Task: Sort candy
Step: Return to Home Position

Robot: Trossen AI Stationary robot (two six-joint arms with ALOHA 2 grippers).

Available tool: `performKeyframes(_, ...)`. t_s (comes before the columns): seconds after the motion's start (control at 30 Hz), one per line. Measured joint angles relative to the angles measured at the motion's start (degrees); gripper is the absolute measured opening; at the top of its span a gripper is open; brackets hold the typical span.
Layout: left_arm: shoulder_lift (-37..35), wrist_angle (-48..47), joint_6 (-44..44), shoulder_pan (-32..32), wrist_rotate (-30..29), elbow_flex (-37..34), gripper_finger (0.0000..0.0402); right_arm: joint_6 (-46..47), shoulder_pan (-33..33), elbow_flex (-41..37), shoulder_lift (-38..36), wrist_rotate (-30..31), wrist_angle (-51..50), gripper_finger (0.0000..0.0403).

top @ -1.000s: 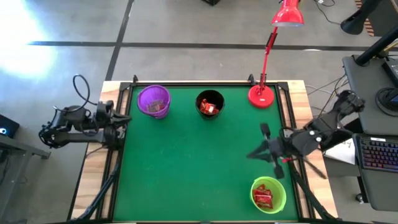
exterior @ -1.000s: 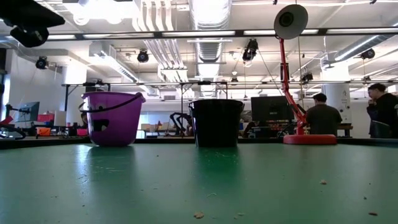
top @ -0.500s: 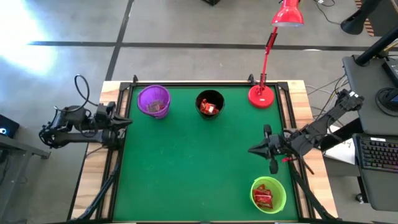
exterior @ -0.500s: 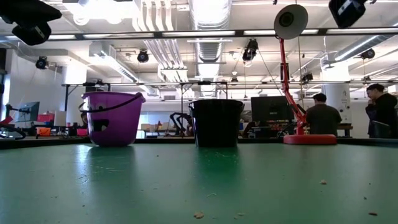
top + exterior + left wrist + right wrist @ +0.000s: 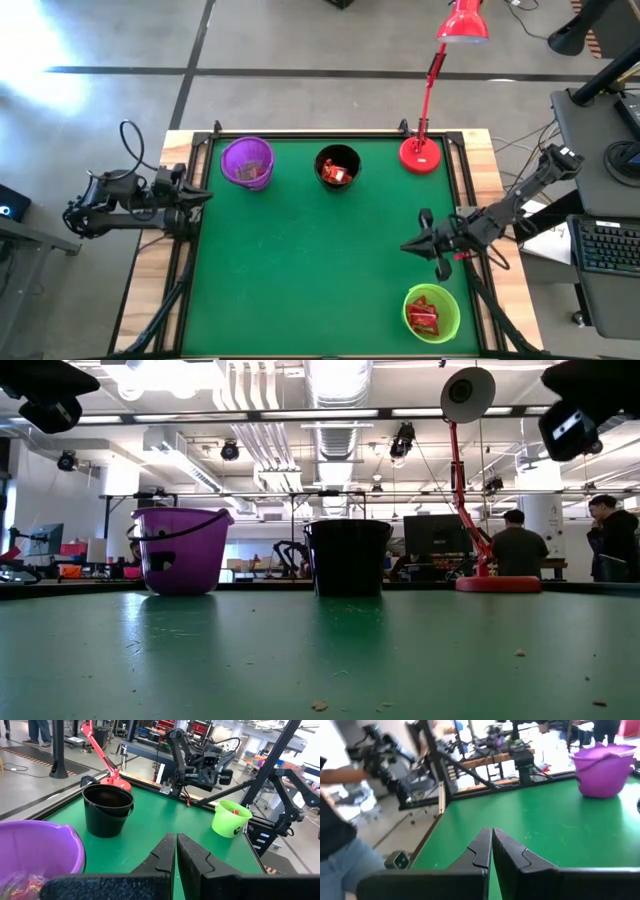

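Note:
Candy shows only inside the cups. Red wrapped pieces lie in the black cup, in the green cup and in the purple cup; the left wrist view shows some in the purple cup. My left gripper hangs shut at the table's left edge, near the purple cup; its fingertips touch nothing. My right gripper is shut above the table's right side, just beyond the green cup, pointing toward the left edge.
A red desk lamp stands with its base at the far right corner, its arm reaching back past the edge. Green felt lies bare between the cups, with a few crumbs. People stand in the room behind.
My right arm has come down over the table's right side: in the low view it enters from the top right and hangs lower in each frame. Its gripper stays near the same spot beyond the green cup. The cups have not moved.

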Motion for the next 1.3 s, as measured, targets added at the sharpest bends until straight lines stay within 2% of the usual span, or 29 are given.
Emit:
performKeyframes(0.17,0.09,-0.24,-0.66,0.0,-1.69,0.0,0.0,4.57,-0.02,-3.34,-0.75,5.18,1.57,0.0009)
performKeyframes(0.57,0.09,-0.48,-1.05,0.0,-2.56,0.0,0.0,2.84,-0.02,-6.8,-0.69,5.41,1.94,0.0009)
performKeyframes(0.83,0.09,-0.5,-1.05,0.0,-2.56,0.0,0.0,11.92,-0.02,-9.13,-0.73,5.82,2.48,0.0009)
performKeyframes(1.03,0.11,-0.5,-1.05,0.01,-2.56,0.0,0.0,12.92,-0.04,-9.13,-0.73,13.47,1.31,0.0009)
performKeyframes(1.17,0.11,-0.5,-1.05,0.0,-2.56,0.0,0.0,13.81,-0.02,-9.13,-0.73,12.61,-2.03,0.0009)
performKeyframes(1.3,0.11,-0.5,-1.05,0.0,-2.62,0.0,0.0,19.96,-0.03,-9.03,-0.71,12.93,-1.35,0.0009)
